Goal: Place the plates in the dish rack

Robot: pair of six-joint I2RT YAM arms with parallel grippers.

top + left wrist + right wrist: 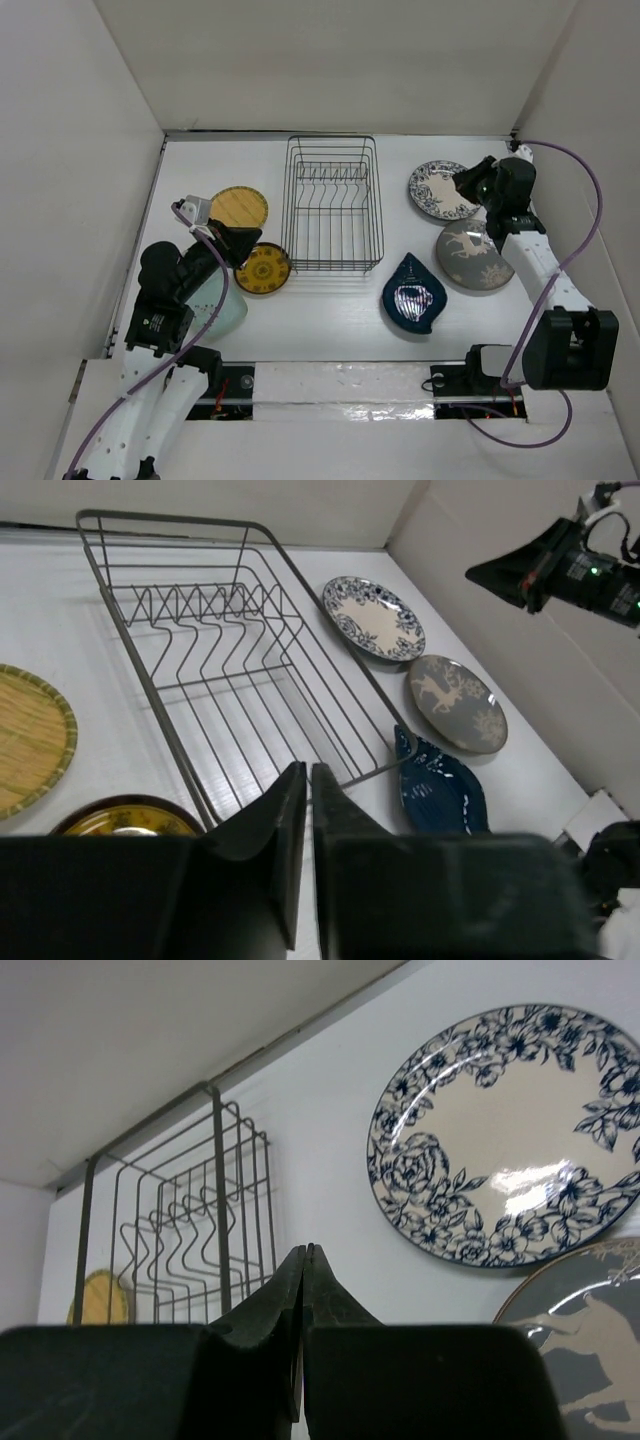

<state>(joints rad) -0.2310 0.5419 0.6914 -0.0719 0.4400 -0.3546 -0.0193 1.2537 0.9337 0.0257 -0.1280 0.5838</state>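
Currently | plates point(239, 207): 6, on table point(320, 315) | dish rack point(334, 182): 1

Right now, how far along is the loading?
Nothing loaded: the rack is empty. Nothing in hand: left end effector and right end effector are shut, empty. Six left on the table: yellow plate, mandala plate, mint plate, navy plate, floral plate, grey plate.

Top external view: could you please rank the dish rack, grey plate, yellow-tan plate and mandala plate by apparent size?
1. dish rack
2. grey plate
3. yellow-tan plate and mandala plate: too alike to rank.
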